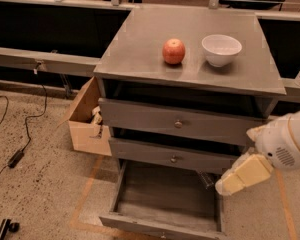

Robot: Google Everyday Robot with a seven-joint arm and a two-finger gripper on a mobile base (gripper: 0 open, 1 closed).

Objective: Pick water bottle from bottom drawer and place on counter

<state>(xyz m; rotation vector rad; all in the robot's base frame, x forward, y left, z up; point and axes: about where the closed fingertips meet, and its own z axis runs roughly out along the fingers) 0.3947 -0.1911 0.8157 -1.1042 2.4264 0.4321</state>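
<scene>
The flat grey square counter is seen above and to the left of the cream-coloured gripper. The wide grey bottom drawer is pulled open just left of it, and a brown cardboard box is set far left. Whether the gripper is wide or narrow cannot be told. A white bowl and a red apple are placed well above it. The small clear plastic water bottle is lodged in the drawer's back corner, just left of it.

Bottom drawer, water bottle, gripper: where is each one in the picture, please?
bottom drawer [165, 196]: camera view, on its bare floor.
water bottle [206, 179]: camera view, on its visible end, at the drawer's back right.
gripper [229, 184]: camera view, on its pale tip, right of the bottle.
</scene>
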